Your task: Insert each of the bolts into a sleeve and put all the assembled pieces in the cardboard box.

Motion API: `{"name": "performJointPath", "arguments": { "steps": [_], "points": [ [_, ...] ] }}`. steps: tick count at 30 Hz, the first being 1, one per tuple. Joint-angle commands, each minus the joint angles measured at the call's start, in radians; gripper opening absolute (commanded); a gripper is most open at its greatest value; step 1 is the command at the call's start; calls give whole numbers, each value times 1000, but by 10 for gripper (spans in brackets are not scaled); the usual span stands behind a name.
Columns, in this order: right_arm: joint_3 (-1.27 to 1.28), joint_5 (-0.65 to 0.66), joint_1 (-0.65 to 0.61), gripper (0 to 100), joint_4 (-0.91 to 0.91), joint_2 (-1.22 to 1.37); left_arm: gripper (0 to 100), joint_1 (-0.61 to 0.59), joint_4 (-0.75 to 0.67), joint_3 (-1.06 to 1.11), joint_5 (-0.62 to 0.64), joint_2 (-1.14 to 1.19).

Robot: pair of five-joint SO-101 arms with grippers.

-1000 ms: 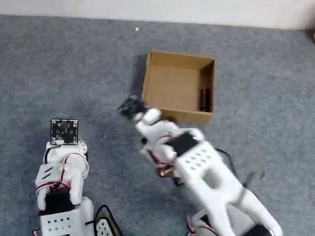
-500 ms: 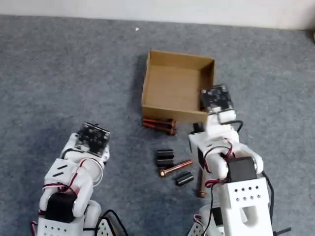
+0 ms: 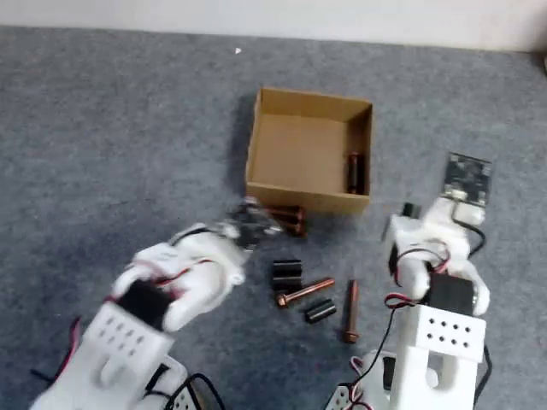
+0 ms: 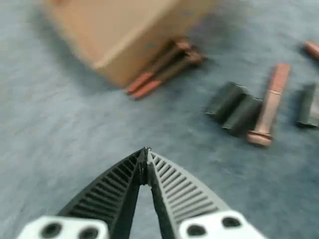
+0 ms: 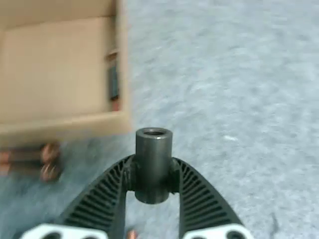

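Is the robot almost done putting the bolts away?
Not nearly. One assembled piece lies in the cardboard box. The right end effector grips a sleeve; the left end effector is shut and empty. Four bolts and three more sleeves lie loose on the carpet, waiting to be joined and boxed.

bolts [image 3: 305,292] copper, each sleeve [image 3: 287,274] black, cardboard box [image 3: 299,197] tan (carpet [image 3: 128,128] mottled grey).

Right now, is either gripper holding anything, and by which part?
Right gripper holds a black sleeve, clamped across its side wall, open end sticking out. Left gripper is shut, empty.
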Motion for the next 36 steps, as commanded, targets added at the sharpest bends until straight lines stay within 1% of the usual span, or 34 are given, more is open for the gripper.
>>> {"name": "performJointPath", "arguments": {
  "steps": [1, 5, 8, 10, 14, 18, 23, 28, 32, 33, 36],
  "points": [
    [-4, -32, 88, 5, -70, -24, 85, 189, -5, -151, -12, 269],
    [-10, -41, 162, 5, -76, -27, 105, 292, -6, -266, -8, 489],
    [-10, -41, 208, 5, -76, -27, 105, 335, -6, -358, -6, 647],
    [-10, -41, 223, 5, -76, -27, 105, 357, -6, -423, 5, 748],
    [-10, -41, 231, 5, -76, -27, 105, 384, -6, -549, 72, 929],
    [-10, -41, 231, 5, -76, -27, 105, 404, -6, -651, 78, 1069],
    [-10, -41, 231, 5, -76, -27, 105, 412, -11, -742, 78, 1199],
    [-10, -41, 231, 5, -76, -27, 104, 404, -81, -756, 78, 1307],
    [-8, -40, 231, 5, -76, -27, 104, 410, -87, -763, 78, 1345],
    [-8, -40, 231, 5, -76, -28, 98, 410, -87, -763, 78, 1345],
    [-8, -38, 231, 5, -76, -28, 40, 412, -89, -763, 78, 1345]
  ]
}}
